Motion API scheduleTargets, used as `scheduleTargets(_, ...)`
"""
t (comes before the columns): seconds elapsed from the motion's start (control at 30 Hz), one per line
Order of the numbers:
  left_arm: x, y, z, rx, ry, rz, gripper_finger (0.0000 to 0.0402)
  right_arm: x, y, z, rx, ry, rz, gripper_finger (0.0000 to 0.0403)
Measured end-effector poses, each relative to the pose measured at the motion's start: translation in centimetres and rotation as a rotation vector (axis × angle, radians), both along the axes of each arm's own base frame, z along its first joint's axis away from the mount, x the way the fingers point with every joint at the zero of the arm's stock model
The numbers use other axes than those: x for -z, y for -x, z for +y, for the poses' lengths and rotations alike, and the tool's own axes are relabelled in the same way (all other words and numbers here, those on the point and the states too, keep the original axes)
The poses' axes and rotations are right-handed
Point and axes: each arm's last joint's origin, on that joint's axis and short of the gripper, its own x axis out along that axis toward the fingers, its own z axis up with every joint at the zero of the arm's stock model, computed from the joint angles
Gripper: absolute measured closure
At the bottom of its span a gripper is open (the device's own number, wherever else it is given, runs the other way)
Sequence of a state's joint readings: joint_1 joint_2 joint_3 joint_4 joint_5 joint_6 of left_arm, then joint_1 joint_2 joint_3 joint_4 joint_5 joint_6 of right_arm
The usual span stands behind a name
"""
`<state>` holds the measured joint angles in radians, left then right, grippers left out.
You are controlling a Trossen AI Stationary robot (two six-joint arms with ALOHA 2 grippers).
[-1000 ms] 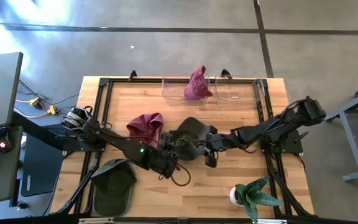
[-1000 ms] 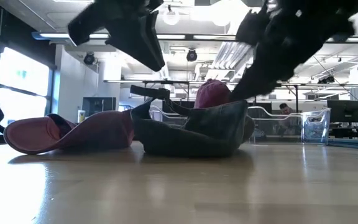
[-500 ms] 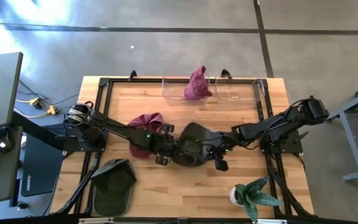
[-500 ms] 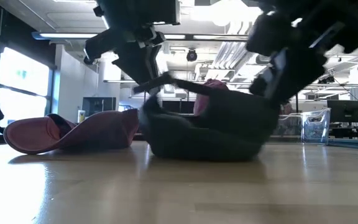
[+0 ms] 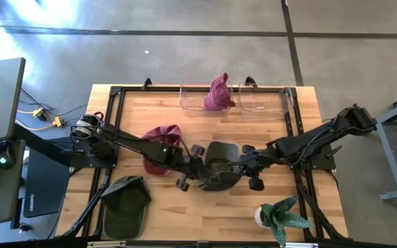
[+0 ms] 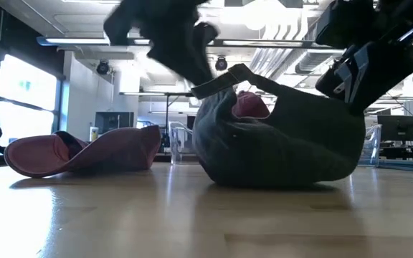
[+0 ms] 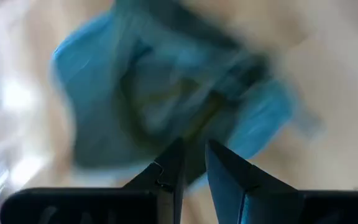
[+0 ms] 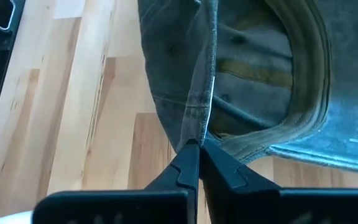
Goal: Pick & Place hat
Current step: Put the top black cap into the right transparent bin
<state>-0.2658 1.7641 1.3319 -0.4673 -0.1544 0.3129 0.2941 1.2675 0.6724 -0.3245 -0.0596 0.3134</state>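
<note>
A dark grey cap (image 5: pixel 220 164) sits at the table's middle, opening up, between my two grippers; it also shows in the low view (image 6: pixel 285 143). My left gripper (image 5: pixel 197 168) is at the cap's left side, nearly shut, close to its back strap. My right gripper (image 5: pixel 244 165) is at its right side, shut on its rim. A maroon cap (image 5: pixel 163 141) lies on the table just left of them. A dark green cap (image 5: pixel 126 203) lies at the near left corner. My left gripper holds nothing between its two fingers, slanting down from the table's left. The strap runs taut and raised above the cap. The left wrist view is blurred. My right gripper pinches the cap's rim (image 8: pixel 199 134) at a seam, between its two fingertips, an edge of the cloth. It comes slanting down from the table's right. The rim is raised there (image 6: pixel 350 79), and the cap's crown (image 6: pixel 278 179) rests on the table.
Two clear bins stand at the far edge: the left one (image 5: pixel 191 103) holds a maroon hat (image 5: pixel 218 93), the right one (image 5: pixel 264 100) shows nothing in it. A potted plant (image 5: pixel 278 217) stands near the front right. Bare wood lies along the near edge.
Both grippers have closed in on the dark grey cap, and the right has taken hold of the rim. The cap, lying slumped before, has been drawn toward the near edge; its rim and strap are lifted while its crown stays on the table.
</note>
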Motion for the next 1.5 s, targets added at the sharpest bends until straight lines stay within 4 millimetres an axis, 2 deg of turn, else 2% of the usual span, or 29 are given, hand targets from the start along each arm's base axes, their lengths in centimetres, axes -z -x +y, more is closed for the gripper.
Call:
scheduleTargets(0.13,1.0,-0.1,0.3,0.137,0.120,-0.010,0.0342,0.0,0.0,0.0,0.000,0.002,0.000,0.0392)
scheduleTargets(0.37,4.6,-0.1,2.2,0.117,0.155,0.065,0.0342,0.2,0.3,0.0,-0.001,-0.011,0.045,0.0398)
scheduleTargets(0.63,4.5,0.0,2.5,0.117,0.230,0.095,0.0342,0.8,2.0,-0.4,0.157,0.007,0.231,0.0399)
scheduleTargets(0.83,2.5,0.0,2.3,0.086,0.246,-0.004,0.0342,1.1,2.5,-0.5,0.210,0.042,0.277,0.0395)
scheduleTargets(0.93,2.3,0.0,2.5,0.043,0.219,-0.017,0.0342,1.0,2.6,-0.6,0.211,0.045,0.277,0.0396)
scheduleTargets(1.07,2.1,-0.1,3.0,-0.095,0.083,-0.055,0.0342,0.6,2.8,-0.6,0.212,0.041,0.262,0.0393)
scheduleTargets(1.13,2.0,-0.3,3.3,-0.080,0.063,-0.080,0.0342,0.4,2.9,-0.7,0.220,0.048,0.247,0.0392)
scheduleTargets(1.3,3.9,-3.1,4.1,-0.070,0.073,-0.233,0.0342,0.2,2.9,-0.8,0.230,0.058,0.227,0.0392)
scheduleTargets(1.37,4.1,-4.2,4.4,0.008,0.133,-0.302,0.0342,0.2,2.9,-0.8,0.230,0.057,0.224,0.0392)
scheduleTargets(1.5,6.1,-4.3,4.5,0.113,0.204,-0.214,0.0342,0.2,2.9,-0.8,0.229,0.057,0.228,0.0391)
